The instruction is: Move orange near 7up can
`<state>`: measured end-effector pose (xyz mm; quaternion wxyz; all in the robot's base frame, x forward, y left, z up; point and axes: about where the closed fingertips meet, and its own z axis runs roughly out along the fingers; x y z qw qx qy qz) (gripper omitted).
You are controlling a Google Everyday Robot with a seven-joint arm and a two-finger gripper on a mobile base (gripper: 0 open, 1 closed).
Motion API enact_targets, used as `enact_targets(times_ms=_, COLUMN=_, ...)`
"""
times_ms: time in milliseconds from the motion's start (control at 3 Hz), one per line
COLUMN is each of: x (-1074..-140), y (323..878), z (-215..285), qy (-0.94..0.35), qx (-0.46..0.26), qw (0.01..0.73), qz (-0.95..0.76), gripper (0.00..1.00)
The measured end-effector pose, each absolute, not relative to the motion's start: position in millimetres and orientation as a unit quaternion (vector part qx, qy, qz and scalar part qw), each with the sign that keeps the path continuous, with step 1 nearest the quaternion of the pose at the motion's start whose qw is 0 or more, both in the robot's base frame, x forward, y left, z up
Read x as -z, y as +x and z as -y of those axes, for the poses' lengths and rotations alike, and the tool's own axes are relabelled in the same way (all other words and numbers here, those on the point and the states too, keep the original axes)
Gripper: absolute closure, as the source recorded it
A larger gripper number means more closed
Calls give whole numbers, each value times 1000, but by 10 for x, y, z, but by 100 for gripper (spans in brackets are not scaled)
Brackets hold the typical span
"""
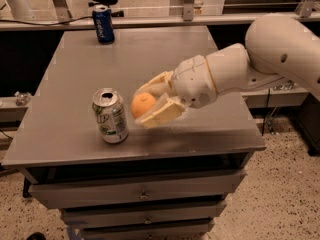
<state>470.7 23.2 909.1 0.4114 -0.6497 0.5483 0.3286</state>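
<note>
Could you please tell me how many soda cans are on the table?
2: the 7up can front left, beside the orange held in the hand; the dark blue can at the far edge. None seem hidden.

From my station I see a grey table with drawers stacked under its top, and the gripper hangs over its front half. Speckled floor spreads to the right. Behind the table runs a pale ledge with metal posts rising from it. The space below the ledge is dark.
</note>
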Motion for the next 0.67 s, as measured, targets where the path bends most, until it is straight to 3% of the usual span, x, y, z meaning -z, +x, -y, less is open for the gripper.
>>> enact_targets(times_ms=667, x=-8862, y=4552, z=-678, qy=-655, qx=-359, qw=382, qz=-545, gripper=100)
